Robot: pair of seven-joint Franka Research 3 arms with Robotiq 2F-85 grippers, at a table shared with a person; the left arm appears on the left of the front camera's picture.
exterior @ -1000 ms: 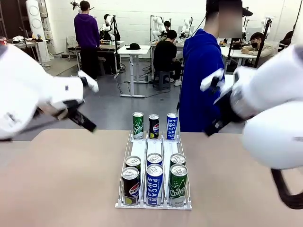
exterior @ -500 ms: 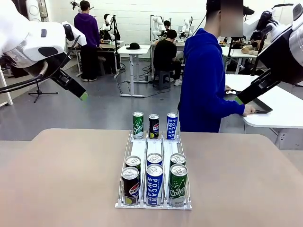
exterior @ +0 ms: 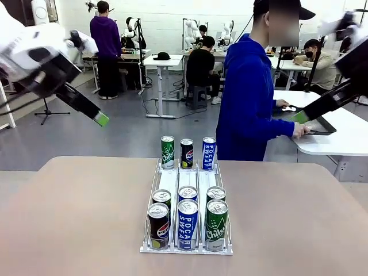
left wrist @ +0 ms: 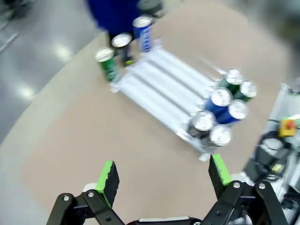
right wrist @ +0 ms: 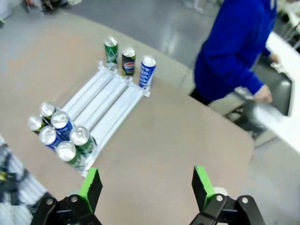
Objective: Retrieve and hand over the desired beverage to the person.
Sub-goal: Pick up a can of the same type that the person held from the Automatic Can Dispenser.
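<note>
Front view first: where are the drinks?
— All in or just behind the white rack (exterior: 172,183) at the middle of the bench (exterior: 75,218). Three stand upright just behind its far end: a green can (exterior: 167,152), a black Pepsi can (exterior: 187,153) and a blue Pocari Sweat can (exterior: 209,153). Six more cans (exterior: 187,221) crowd the near end, in two rows of three.
— And the person?
— The person (exterior: 247,98) in the blue hoodie stands just beyond the bench's far edge, turned towards a white side table (exterior: 339,135), both hands holding a black tray on it.
— Is either arm holding a can?
— No. The left fingers (exterior: 99,118) hang up at the left, well clear of the cans, spread wide with nothing between them. The right fingers (exterior: 300,117) are likewise spread and empty, up at the right. Both wrist views look down on the rack from well above.
</note>
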